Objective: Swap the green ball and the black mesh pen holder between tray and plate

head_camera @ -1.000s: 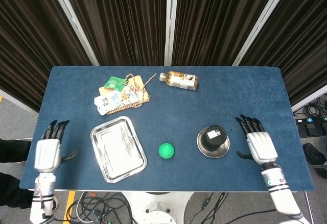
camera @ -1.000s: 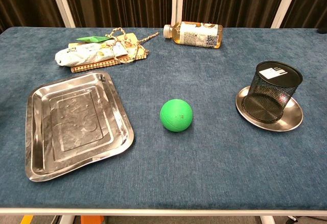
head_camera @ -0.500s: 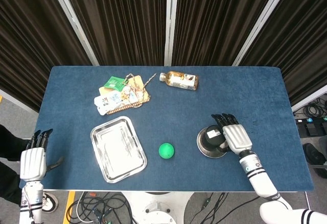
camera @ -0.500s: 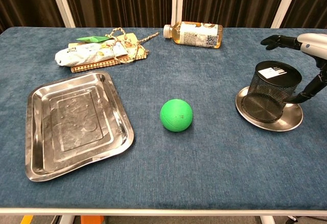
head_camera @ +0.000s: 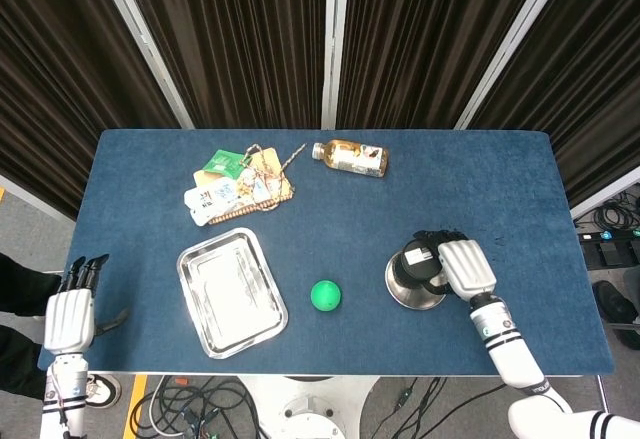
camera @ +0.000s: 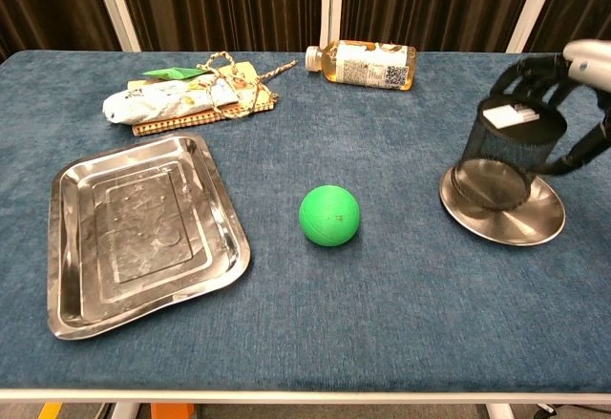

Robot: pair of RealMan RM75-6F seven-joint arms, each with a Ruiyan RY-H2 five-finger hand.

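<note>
Since the last frame the right hand [camera: 570,73] has closed on the holder [camera: 506,150] and tipped it up off the plate [camera: 520,223]; ball [head_camera: 325,295] lies on the table to its left, tray [head_camera: 231,291] beyond; left hand [head_camera: 69,317], fingers spread, holds nothing over the table near its edge

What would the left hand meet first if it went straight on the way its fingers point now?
Probably nothing: the left hand hangs over the table near its left edge, fingers pointing away from the robot alongside it. That line looks free as far as the head view shows, though depth is unclear.
</note>
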